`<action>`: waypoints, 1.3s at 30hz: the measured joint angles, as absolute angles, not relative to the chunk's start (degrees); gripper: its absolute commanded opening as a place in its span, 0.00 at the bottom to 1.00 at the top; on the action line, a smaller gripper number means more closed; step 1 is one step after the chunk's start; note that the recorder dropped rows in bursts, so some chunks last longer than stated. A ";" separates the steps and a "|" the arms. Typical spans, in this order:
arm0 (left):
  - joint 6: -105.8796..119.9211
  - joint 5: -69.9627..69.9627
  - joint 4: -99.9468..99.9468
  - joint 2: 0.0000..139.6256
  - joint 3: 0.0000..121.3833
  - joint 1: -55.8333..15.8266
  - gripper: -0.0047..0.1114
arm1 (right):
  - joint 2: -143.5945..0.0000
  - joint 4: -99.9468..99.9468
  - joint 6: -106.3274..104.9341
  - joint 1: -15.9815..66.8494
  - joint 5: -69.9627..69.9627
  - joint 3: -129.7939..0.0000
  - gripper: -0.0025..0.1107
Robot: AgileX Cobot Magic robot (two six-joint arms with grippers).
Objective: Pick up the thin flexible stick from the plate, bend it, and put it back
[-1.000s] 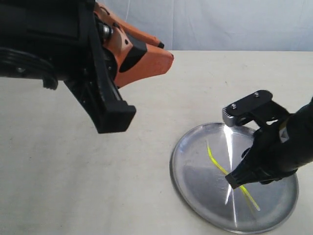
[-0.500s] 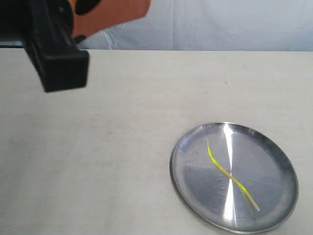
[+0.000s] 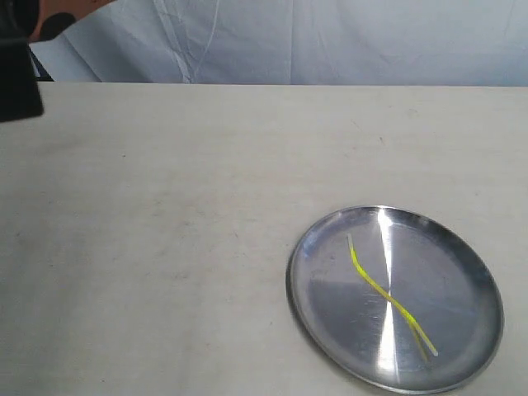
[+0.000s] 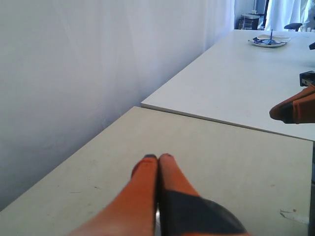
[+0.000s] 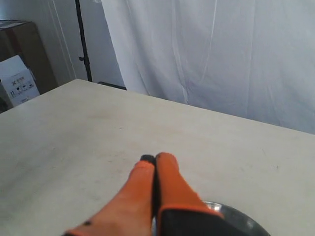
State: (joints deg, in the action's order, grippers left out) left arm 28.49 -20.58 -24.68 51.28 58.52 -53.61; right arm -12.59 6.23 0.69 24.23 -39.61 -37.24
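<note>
1. The plate [image 3: 462, 276] sits on the pale table [image 3: 165, 206] towards the lower right of the exterior view. Its lowest rim runs right to the frame's bottom edge.
2. The thin flexible stick [image 3: 388, 299] lies loose inside the plate, slightly wavy and running diagonally across the bright streak of reflection. Nothing touches it.
3. In the exterior view only part of the left gripper shows. Only a black block [image 3: 16, 82] and a bit of orange at the top left corner are in frame, cut off by the edge.
4. The left gripper [image 4: 158, 157] has its orange fingers pressed together with nothing between them. It hangs over bare table near the white curtain [image 4: 74, 73], and its base is cropped by the frame.
5. At the side of the left wrist view an orange and black part [image 4: 294, 107] pokes in, mostly cut off. A far table carries a small dish [image 4: 268, 42] too distant to make out.
6. The right gripper [image 5: 154, 158] is likewise clenched empty, its tips meeting.
7. Behind the right gripper's fingers only a sliver of the plate [image 5: 238, 219] peeks out. The rest is hidden, and the stick cannot be seen in this view.
</note>
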 measured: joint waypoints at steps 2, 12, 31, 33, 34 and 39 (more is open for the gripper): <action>28.49 -20.58 -24.68 51.28 58.52 -53.61 0.04 | -12.59 6.62 0.69 24.23 -39.61 -37.24 0.01; 28.49 -20.58 -24.68 51.28 58.52 -53.61 0.04 | -11.11 6.62 0.00 23.57 -37.93 -36.70 0.01; 28.49 -20.58 -24.68 51.28 58.52 -53.61 0.04 | -9.21 9.71 -5.30 6.97 -1.25 -0.42 0.01; 28.49 -20.58 -24.68 51.28 58.52 -53.61 0.04 | -9.21 9.94 -5.30 6.97 -5.51 -0.29 0.01; 28.49 -20.58 -24.68 51.28 58.52 -53.61 0.04 | -9.21 10.08 -5.30 6.97 -7.14 -0.24 0.01; 28.49 -20.65 -24.68 51.28 58.52 -53.61 0.04 | -9.21 10.67 -5.30 6.97 -12.44 -0.11 0.01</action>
State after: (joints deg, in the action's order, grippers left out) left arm 28.49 -20.65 -24.68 51.28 58.52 -53.61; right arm -9.21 10.67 -5.30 6.97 -12.44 -0.11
